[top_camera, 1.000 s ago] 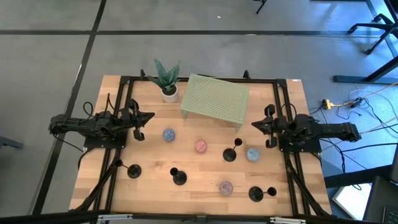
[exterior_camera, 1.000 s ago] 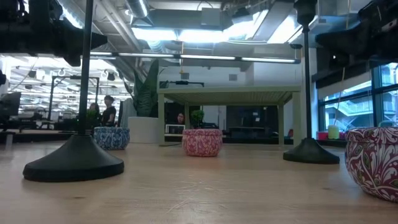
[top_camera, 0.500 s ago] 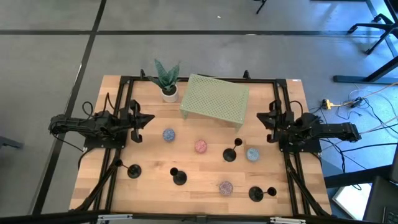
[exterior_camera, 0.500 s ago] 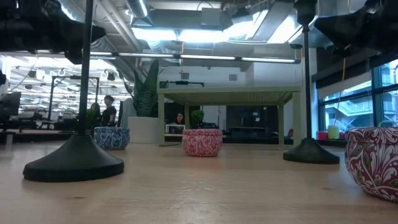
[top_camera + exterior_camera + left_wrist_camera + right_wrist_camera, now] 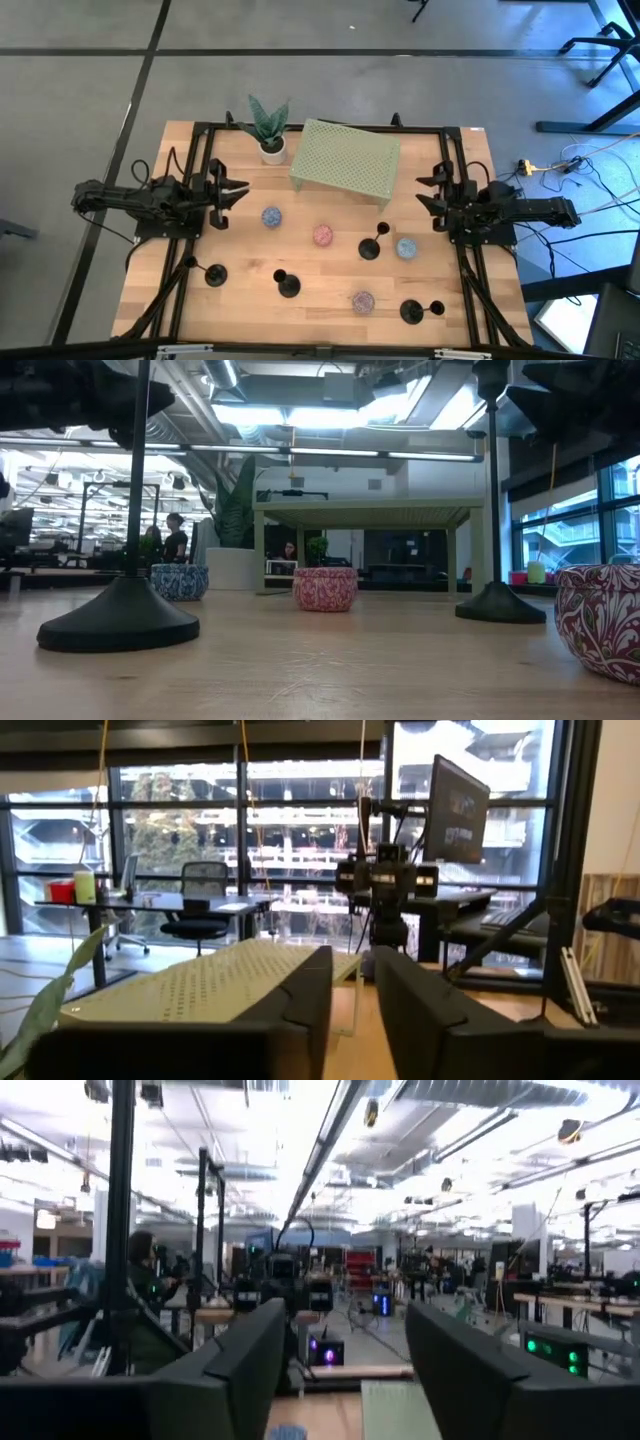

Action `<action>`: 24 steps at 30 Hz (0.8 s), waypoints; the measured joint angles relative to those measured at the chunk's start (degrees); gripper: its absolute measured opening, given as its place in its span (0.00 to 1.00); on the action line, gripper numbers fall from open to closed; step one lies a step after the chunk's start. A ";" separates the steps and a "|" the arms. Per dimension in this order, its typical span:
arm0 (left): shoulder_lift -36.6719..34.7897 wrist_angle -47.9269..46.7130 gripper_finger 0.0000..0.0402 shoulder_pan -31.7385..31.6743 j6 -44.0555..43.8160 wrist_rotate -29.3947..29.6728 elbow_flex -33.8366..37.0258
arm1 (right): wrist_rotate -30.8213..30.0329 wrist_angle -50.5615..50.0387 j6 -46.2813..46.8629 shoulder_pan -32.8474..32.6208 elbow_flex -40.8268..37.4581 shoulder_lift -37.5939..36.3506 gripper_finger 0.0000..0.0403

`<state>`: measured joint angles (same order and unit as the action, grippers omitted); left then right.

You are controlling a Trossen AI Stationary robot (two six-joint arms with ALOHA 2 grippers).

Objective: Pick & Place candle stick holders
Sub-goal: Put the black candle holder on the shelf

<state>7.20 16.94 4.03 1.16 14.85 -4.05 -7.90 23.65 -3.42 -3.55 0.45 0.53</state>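
Left gripper (image 5: pixel 232 190): it hangs over the left side of the table, in front of the plant; its two fingers (image 5: pixel 300 990) have a small gap between them and hold nothing; it is well apart from every holder.

Right gripper (image 5: pixel 428 192): it hangs over the right side of the table, just past the corner of the green shelf; its fingers (image 5: pixel 250 1350) are spread wide with nothing between them.

Candle stick holders: four black ones stand on the wooden table (image 5: pixel 330 300), none touched by an arm; left holder (image 5: pixel 214 274) is at the near left; second holder (image 5: pixel 288 287) is near the middle of the front part; middle holder (image 5: pixel 371 247) is right of the pink tin and just beside the blue tin on the right; right holder (image 5: pixel 411 311) is at the near right; each has a round flat foot and a thin stick going up.

Tins: blue tin (image 5: pixel 271 216) sits near the left gripper; pink tin (image 5: pixel 322 235) is in the middle; light blue tin (image 5: pixel 405 248) is on the right; purple tin (image 5: pixel 363 300) is in front, between the second holder and the right holder.

Green shelf (image 5: pixel 345 158): a little table full of holes, at the back middle.

Plant (image 5: pixel 269 128): a small spiky green one in a white pot, at the back left, just beside the green shelf.

Low view: two holder feet show, a big near one on the left and a farther one on the right.

Room: people sit far off behind the table.
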 joint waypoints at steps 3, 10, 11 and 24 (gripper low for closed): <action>3.16 0.10 0.29 0.00 0.08 0.37 -2.19 | 0.53 3.04 -0.01 0.00 0.01 -0.02 0.58; 10.97 0.87 0.36 -0.02 3.06 0.48 -6.67 | 7.61 6.14 0.18 0.02 0.07 0.53 0.56; 11.89 1.59 0.36 -0.02 3.11 0.16 -7.11 | 8.05 6.49 0.18 0.02 0.07 0.91 0.56; 16.72 6.90 0.36 0.00 3.19 -2.50 -8.01 | 12.65 0.66 8.71 0.00 6.36 18.38 0.57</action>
<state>23.92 23.83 4.03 4.35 12.35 -12.05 4.75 24.31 5.28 -3.55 6.81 18.91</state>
